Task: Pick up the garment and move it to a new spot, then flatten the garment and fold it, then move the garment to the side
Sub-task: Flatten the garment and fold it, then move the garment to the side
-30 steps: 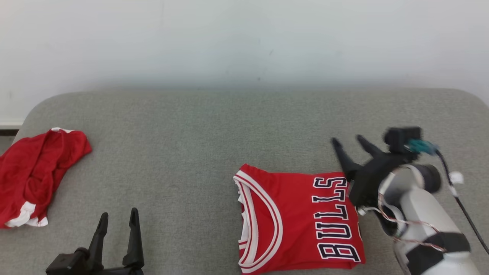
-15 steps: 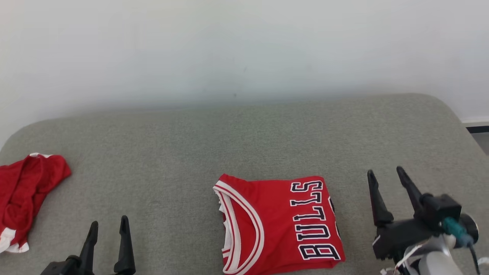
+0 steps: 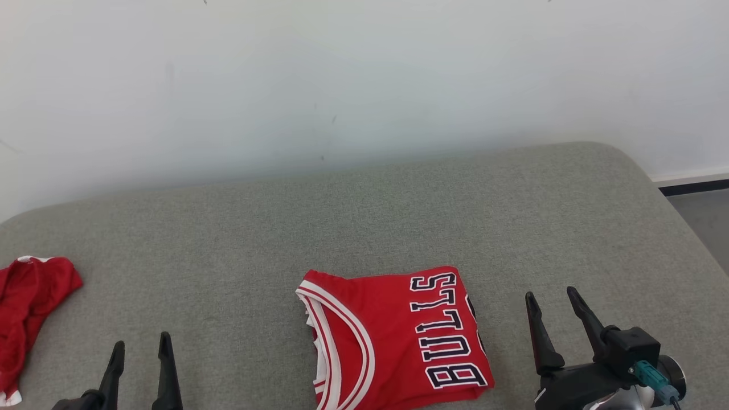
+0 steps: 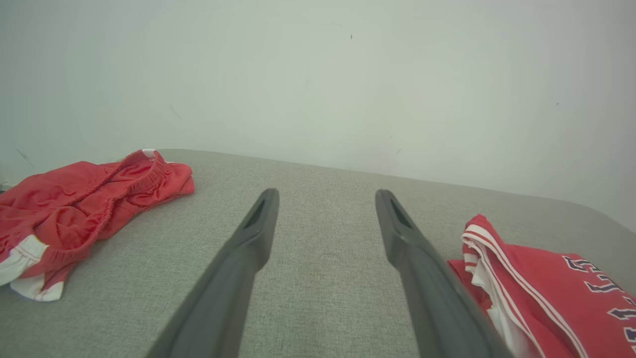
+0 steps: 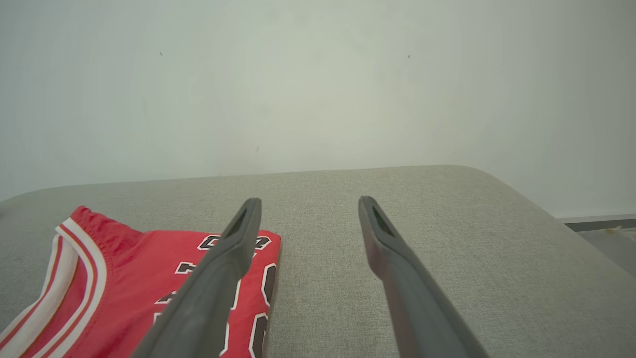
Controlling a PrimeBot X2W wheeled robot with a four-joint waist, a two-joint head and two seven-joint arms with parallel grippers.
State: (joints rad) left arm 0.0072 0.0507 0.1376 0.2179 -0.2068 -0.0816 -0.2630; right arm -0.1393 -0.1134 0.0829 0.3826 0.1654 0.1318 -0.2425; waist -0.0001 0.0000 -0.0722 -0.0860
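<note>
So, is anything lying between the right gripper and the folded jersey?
Nothing visible. Only bare grey cushion separates the open right gripper from the jersey; the crumpled red shorts lie far off on the left.

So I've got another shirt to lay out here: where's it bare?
Widest: the cushion between the crumpled red shorts and the folded jersey, ahead of the left gripper. Also the back strip along the wall and the right end past the right gripper. Crowded: near edge around the jersey.
</note>
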